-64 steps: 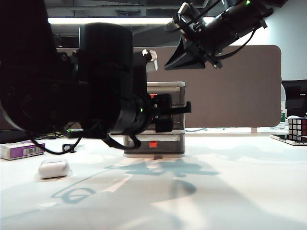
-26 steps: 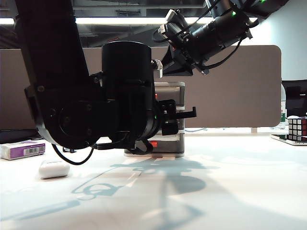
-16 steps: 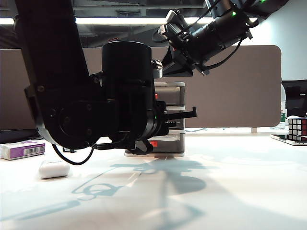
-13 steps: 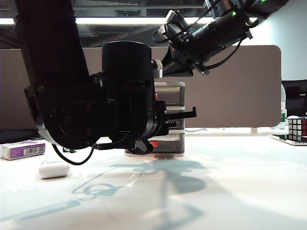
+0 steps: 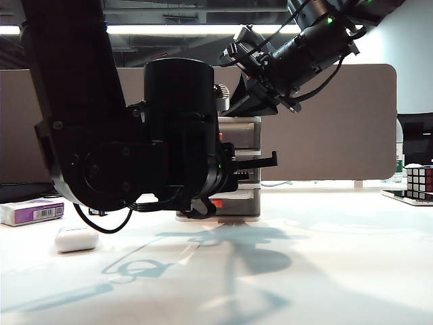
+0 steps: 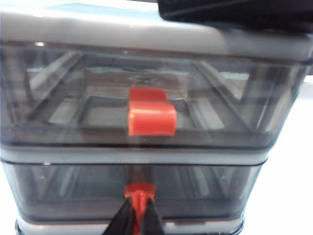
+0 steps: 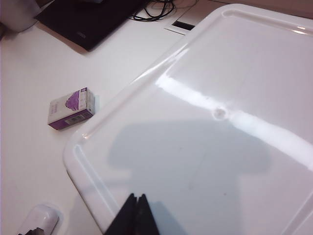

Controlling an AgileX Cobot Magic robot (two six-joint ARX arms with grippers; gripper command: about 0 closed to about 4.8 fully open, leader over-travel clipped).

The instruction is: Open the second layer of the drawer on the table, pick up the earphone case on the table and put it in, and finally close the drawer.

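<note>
Clamping since 1 s ago: left gripper (image 6: 139,215) on second layer (image 6: 132,193) handle | right gripper (image 7: 135,215) clenched above drawer (image 5: 237,169)

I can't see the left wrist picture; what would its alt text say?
Close-up of the left gripper shut on the red-orange handle of the middle drawer in a white-framed unit. Above it, the top drawer is smoky grey, see-through and closed, with the same kind of handle.
</note>
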